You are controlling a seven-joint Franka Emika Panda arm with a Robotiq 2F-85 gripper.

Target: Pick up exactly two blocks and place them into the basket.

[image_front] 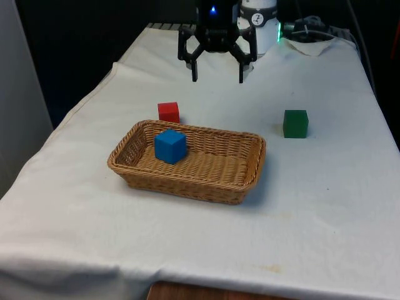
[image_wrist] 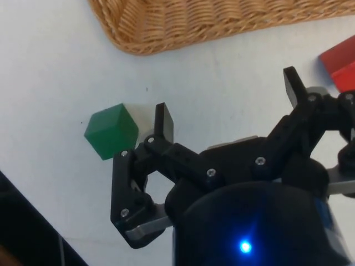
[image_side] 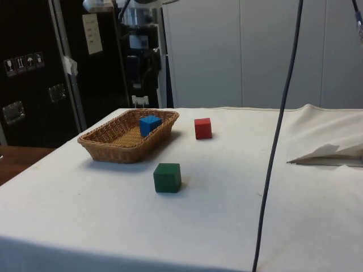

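gripper (image_front: 217,80) hung high over the far table, fingers spread and empty, likely between picks; blue block (image_front: 170,145) sat in the basket (image_front: 250,172) alone; red block (image_front: 169,112) just behind the basket; green block (image_front: 295,123) well apart.

We see the basket (image_side: 116,148) holding a blue block (image_side: 150,124), red block (image_side: 203,128) beside it, green block (image_side: 167,177) nearer us

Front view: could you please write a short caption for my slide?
Open gripper above the cloth; blue block in the basket, red block and green block outside.
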